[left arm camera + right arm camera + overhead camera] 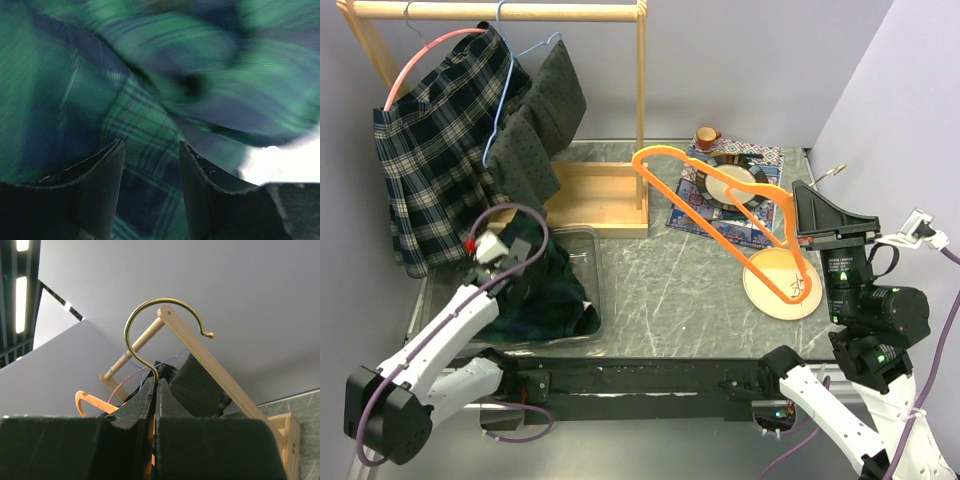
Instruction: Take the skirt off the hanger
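The green and navy plaid skirt (pixel 555 300) lies crumpled in a clear plastic bin (pixel 592 240) at the left front. My left gripper (pixel 525 248) reaches down into it. In the left wrist view its fingers stand apart just above the skirt (pixel 200 65), and the left gripper (pixel 151 150) is open. The orange hanger (pixel 720 215) is bare and held up over the table's right half. My right gripper (pixel 802 212) is shut on its neck. Above the pressed right gripper (pixel 156 382) fingertips the hanger's brass hook (pixel 126 337) sticks out.
A wooden clothes rack (pixel 640 60) stands at the back left, holding a dark plaid skirt (pixel 430 170) on a pink hanger and a dotted dark garment (pixel 535 130). A tan plate (pixel 765 290), a patterned mat (pixel 685 215) and a small cup (pixel 707 137) sit at the right.
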Robot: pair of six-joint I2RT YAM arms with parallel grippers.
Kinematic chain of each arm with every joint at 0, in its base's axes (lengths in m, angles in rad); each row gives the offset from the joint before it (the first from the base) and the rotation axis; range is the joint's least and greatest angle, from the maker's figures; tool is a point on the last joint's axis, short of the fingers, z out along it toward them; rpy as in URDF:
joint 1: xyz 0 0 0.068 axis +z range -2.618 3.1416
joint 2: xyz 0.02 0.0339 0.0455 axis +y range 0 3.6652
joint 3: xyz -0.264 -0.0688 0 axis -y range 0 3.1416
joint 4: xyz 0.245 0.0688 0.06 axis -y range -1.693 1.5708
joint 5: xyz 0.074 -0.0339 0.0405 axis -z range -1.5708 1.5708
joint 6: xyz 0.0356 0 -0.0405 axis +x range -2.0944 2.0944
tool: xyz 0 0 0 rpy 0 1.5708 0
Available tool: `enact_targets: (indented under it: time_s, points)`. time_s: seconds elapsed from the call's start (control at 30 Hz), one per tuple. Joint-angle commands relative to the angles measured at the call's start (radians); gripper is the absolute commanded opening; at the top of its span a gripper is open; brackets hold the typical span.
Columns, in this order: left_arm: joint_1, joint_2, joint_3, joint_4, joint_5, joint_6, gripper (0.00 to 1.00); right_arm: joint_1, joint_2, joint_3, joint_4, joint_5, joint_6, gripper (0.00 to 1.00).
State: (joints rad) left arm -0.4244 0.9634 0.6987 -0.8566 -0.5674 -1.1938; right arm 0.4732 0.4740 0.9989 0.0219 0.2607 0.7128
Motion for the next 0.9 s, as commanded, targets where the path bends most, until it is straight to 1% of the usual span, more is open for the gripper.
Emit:
enact_targets:
  time_s: [0.0,0.03,0.07,0.1,0.13,0.17,0.2,0.27,0.3,0.33,0.37,0.4,0.43,0.47,0.5,0.57,0.63,0.73,0.8,0.87]
  points:
    - [0.013,-0.046,-0.025,-0.134,-0.084,-0.318,0.53,-0.004,-0.011,-0.003,0.042,0.026,-0.004,0.00]
    - [0.013,-0.048,-0.007,-0.143,-0.104,-0.360,0.54,-0.004,-0.011,-0.002,0.044,0.031,-0.012,0.00]
    - [0.013,-0.051,0.004,-0.128,-0.148,-0.340,0.56,-0.004,-0.012,0.000,0.044,0.035,-0.013,0.00]
    - [0.013,-0.048,0.019,-0.102,-0.163,-0.302,0.59,-0.004,-0.014,0.004,0.046,0.041,-0.015,0.00]
    - [0.013,-0.040,0.071,-0.052,-0.176,-0.186,0.66,-0.004,-0.017,0.006,0.049,0.040,-0.016,0.00]
    - [0.013,-0.017,0.106,-0.036,-0.199,-0.123,0.70,-0.004,-0.018,0.006,0.050,0.038,-0.015,0.00]
    - [0.013,-0.002,0.184,-0.029,-0.219,-0.016,0.78,-0.004,-0.020,0.009,0.052,0.032,-0.016,0.00]
    - [0.013,0.041,0.254,-0.010,-0.245,0.095,0.86,-0.004,-0.020,0.015,0.049,0.028,-0.019,0.00]
    - [0.013,0.052,0.306,-0.001,-0.247,0.200,0.91,-0.002,-0.021,0.015,0.043,0.026,-0.021,0.00]
    - [0.013,0.058,0.321,0.040,-0.243,0.258,0.93,-0.004,-0.023,0.014,0.042,0.031,-0.022,0.00]
    - [0.013,0.061,0.332,0.085,-0.194,0.320,0.94,-0.005,-0.025,0.009,0.042,0.032,-0.021,0.00]
    - [0.013,0.061,0.331,0.137,-0.157,0.477,0.95,-0.004,-0.032,0.004,0.046,0.037,-0.022,0.00]
    - [0.013,0.060,0.326,0.228,-0.116,0.544,0.96,-0.002,-0.035,0.001,0.050,0.046,-0.019,0.00]
    - [0.013,0.063,0.328,0.250,-0.089,0.586,0.98,-0.004,-0.038,-0.003,0.053,0.048,-0.019,0.00]
    - [0.013,0.069,0.329,0.273,-0.041,0.665,0.99,-0.002,-0.040,-0.005,0.059,0.048,-0.019,0.00]
    - [0.013,0.093,0.334,0.316,-0.020,0.712,0.99,-0.002,-0.037,0.004,0.058,0.041,-0.021,0.00]
    - [0.013,0.132,0.341,0.344,0.039,0.758,0.99,-0.002,-0.032,0.010,0.052,0.043,-0.024,0.00]
    - [0.013,0.202,0.352,0.373,0.101,0.780,0.99,-0.002,-0.035,0.007,0.056,0.046,-0.027,0.00]
    - [0.013,0.242,0.355,0.367,0.100,0.778,0.99,-0.002,-0.041,0.001,0.062,0.054,-0.027,0.00]
    - [0.013,0.284,0.325,0.387,0.100,0.786,0.98,-0.004,-0.044,0.001,0.061,0.060,-0.030,0.00]
